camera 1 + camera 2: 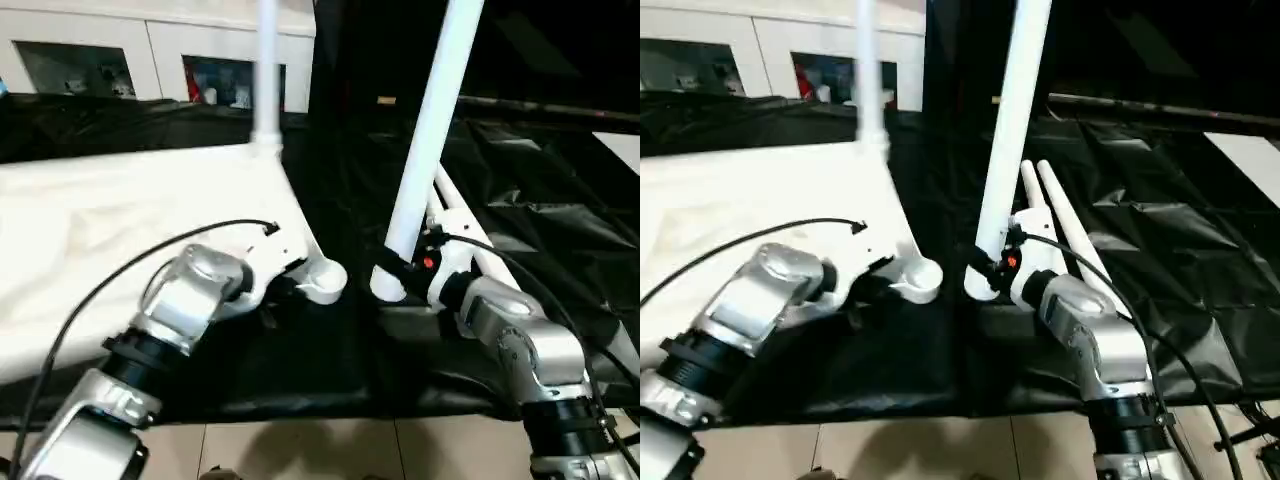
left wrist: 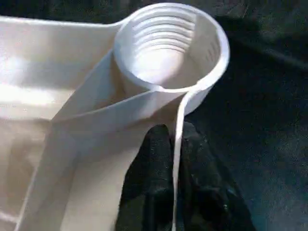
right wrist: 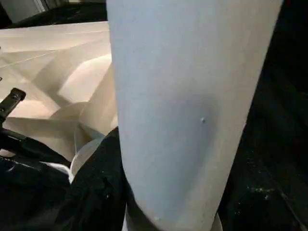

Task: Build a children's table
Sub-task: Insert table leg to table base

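The children's table top lies upside down on the black-draped work table. One white leg stands in its far corner socket. The near corner socket is threaded inside and holds nothing. My left gripper is shut on the thin rim wall just beside that socket, one black finger on each side. My right gripper is shut on the lower end of another white leg. This leg stands nearly upright, its foot just right of the near socket. Two more legs lie behind my right hand.
Black drape covers the work table, whose front edge runs just before my forearms, with tiled floor below. A white cabinet with glass doors stands behind. A black cable loops over my left wrist.
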Robot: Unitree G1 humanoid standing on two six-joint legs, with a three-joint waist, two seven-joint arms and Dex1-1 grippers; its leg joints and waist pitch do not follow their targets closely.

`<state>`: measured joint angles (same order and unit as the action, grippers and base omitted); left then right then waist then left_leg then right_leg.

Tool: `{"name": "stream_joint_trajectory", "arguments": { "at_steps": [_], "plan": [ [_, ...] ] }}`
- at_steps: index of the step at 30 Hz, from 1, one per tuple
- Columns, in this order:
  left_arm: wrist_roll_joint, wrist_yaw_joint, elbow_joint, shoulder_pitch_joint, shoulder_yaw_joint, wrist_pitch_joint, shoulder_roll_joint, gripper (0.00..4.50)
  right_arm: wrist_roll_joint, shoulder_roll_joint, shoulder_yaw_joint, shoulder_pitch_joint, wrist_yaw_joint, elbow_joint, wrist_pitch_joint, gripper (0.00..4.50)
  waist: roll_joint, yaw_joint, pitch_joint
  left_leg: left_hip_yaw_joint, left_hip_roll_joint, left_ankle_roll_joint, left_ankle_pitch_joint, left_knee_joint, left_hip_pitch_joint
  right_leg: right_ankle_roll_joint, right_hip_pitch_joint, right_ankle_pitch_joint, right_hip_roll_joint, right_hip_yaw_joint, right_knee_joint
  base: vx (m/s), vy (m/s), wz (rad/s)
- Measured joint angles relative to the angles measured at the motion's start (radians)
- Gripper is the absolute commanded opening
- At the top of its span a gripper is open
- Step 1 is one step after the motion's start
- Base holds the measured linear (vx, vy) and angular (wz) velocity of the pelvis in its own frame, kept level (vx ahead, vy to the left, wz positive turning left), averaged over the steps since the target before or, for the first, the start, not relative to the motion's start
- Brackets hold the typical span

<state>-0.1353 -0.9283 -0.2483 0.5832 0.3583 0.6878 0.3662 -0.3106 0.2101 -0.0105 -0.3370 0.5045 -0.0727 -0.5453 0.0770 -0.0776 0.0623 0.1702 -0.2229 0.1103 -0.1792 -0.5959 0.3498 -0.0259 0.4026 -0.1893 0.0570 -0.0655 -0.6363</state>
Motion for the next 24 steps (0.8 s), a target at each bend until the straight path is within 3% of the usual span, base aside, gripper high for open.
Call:
{"name": "stream_joint_trajectory", "arguments": {
  "at_steps": [2, 4, 9, 24],
  "plan": [
    [-0.001, 0.027, -0.011, -0.005, 0.000, -0.052, -0.004, 0.61, 0.001, 0.001, -0.001, 0.006, 0.001, 0.000, 0.000, 1.91, -0.001, 0.000, 0.001, 0.000, 0.000, 0.000, 0.000, 0.000, 0.000, 0.000, 0.000, 0.000, 0.000, -0.001, 0.000, 0.000, 0.000, 0.00],
    [0.006, 0.036, -0.032, -0.008, -0.015, -0.131, 0.001, 0.69, 0.001, 0.006, -0.002, 0.013, 0.003, 0.000, 0.000, 1.91, -0.002, -0.002, 0.001, 0.000, 0.000, 0.000, 0.000, 0.000, 0.001, 0.000, 0.000, 0.000, 0.000, -0.001, 0.001, 0.000, 0.000, 0.00],
    [0.014, 0.018, -0.031, -0.012, -0.018, -0.176, 0.025, 1.08, 0.001, 0.025, -0.002, 0.013, 0.013, 0.000, 0.000, 1.91, -0.002, -0.006, 0.001, 0.000, 0.000, 0.000, 0.000, 0.000, 0.001, 0.000, 0.000, 0.000, 0.000, -0.001, 0.002, 0.000, 0.000, 0.00],
    [0.034, -0.042, -0.040, -0.027, -0.019, -0.276, 0.097, 1.09, 0.002, 0.043, -0.009, 0.013, 0.049, 0.000, 0.002, 1.91, -0.002, -0.001, 0.001, 0.000, 0.000, 0.000, 0.000, 0.001, 0.001, 0.000, 0.000, 0.000, 0.000, -0.001, 0.002, 0.000, 0.000, 0.00]
  ]
}}
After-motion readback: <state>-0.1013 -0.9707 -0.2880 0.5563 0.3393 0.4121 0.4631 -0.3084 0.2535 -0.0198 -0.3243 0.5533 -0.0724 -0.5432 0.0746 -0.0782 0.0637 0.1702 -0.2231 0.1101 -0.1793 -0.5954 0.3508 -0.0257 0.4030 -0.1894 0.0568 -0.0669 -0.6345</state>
